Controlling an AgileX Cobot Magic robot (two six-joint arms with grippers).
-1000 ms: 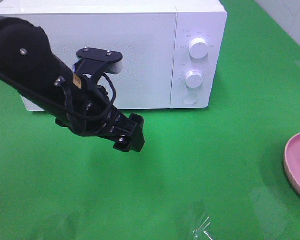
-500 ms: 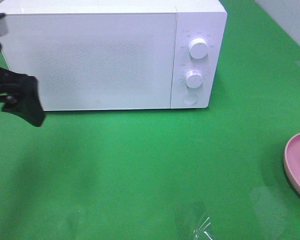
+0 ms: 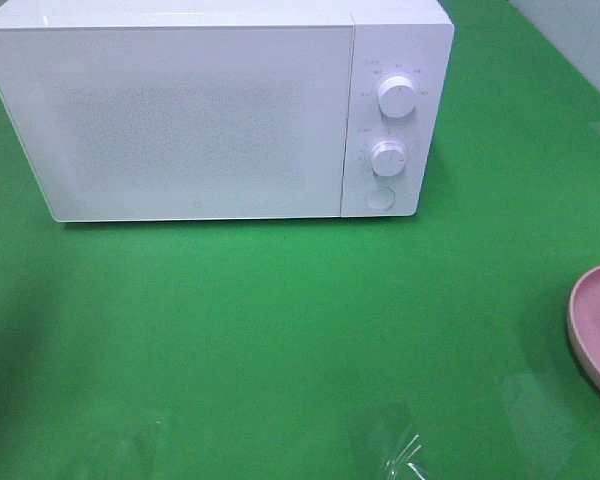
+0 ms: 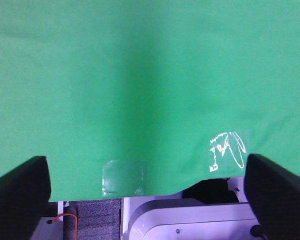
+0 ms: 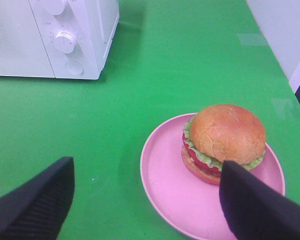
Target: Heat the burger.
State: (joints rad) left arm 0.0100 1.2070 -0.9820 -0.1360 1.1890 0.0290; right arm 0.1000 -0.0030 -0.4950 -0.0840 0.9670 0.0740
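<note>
A green-covered bench (image 3: 280, 330) carries a white microwave (image 3: 200, 110) toward its far edge, door closed. Near the right edge sits a pink plate (image 5: 190, 195) with the burger (image 5: 224, 141) on it, well apart from the microwave. The right gripper (image 5: 145, 200) hovers just short of the plate, fingers spread wide, holding nothing. The left gripper (image 4: 147, 187) hangs over the bench's near edge, likewise wide apart and empty
</note>
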